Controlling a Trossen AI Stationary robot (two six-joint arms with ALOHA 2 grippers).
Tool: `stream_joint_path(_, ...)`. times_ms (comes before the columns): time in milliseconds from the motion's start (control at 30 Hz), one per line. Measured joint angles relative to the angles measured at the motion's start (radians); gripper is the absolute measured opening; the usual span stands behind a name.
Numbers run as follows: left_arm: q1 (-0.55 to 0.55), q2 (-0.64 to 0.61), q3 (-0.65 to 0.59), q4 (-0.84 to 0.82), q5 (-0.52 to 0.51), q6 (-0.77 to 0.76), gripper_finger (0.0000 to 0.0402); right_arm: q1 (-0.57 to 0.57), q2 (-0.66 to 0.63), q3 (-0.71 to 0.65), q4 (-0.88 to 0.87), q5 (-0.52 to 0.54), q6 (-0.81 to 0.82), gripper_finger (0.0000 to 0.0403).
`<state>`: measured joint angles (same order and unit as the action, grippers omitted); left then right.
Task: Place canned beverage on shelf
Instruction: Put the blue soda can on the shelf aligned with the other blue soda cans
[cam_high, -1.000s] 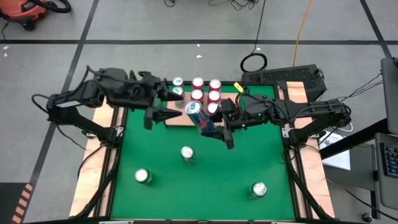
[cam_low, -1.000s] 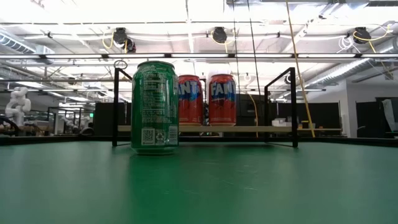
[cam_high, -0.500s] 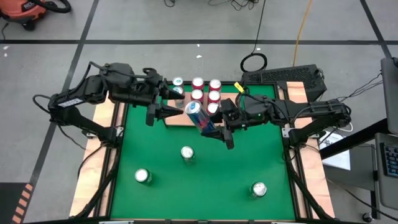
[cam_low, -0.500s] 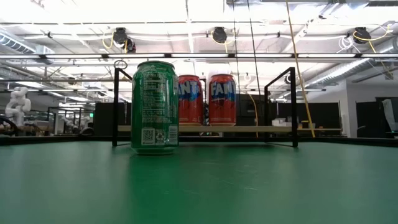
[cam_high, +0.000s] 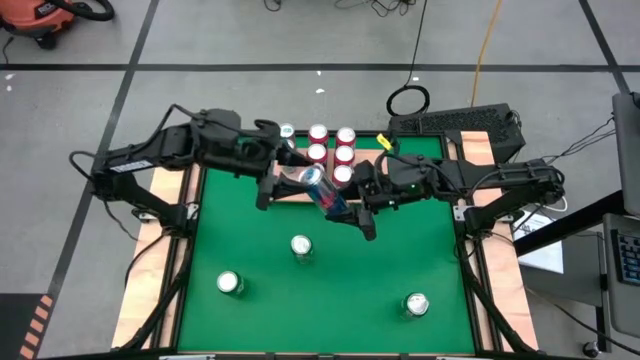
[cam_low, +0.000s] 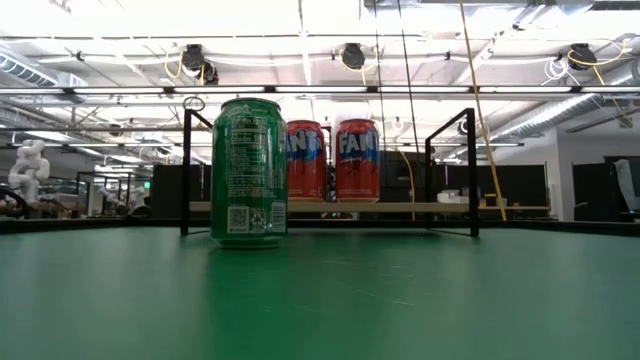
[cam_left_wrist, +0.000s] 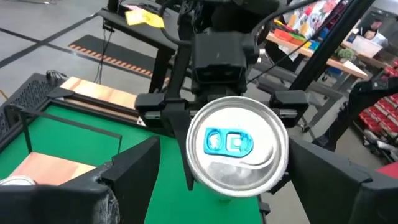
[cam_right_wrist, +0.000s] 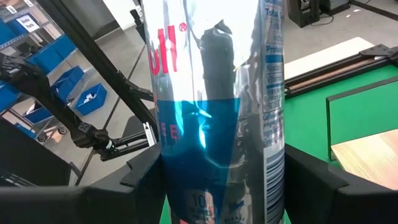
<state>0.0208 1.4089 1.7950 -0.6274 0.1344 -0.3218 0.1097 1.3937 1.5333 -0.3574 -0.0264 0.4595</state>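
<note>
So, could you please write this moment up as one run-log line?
right gripper: shut on blue-and-silver can, tilted above the mat | left gripper: open, fingers either side of the can's top | shelf: seven cans

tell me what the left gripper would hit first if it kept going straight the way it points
Most likely the can held by the right gripper: the left gripper faces its top head-on, open jaws on either side of it. How much gap remains is unclear.

Glossy metal can (cam_right_wrist: 211, 112), light-wood shelf (cam_low: 330, 207)
</note>
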Motion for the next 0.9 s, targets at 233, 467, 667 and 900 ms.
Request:
stream_joint_path(233,-0.001,0.029,0.0,-0.002,0.047,0.014,0.0322,0.0,0.0,0.0,0.0,0.0,-0.002,0.0237)
stream_joint_path(467,0.0,0.042,-0.001,0.028,0.049,-0.013,0.0321,0.0,0.0,0.0,-0.029,0.003,-0.001,0.0238)
stream_joint_path(667,-0.001,0.042,-0.001,0.02,0.09,-0.013,0.0282,0.0,0.0,0.0,-0.03,0.002,-0.001,0.0238)
stream_joint_path(900,-0.002,0.042,-0.001,0.012,0.102,-0.028,0.0235,0.001,0.0,0.0,-0.03,-0.001,0.008,0.0238)
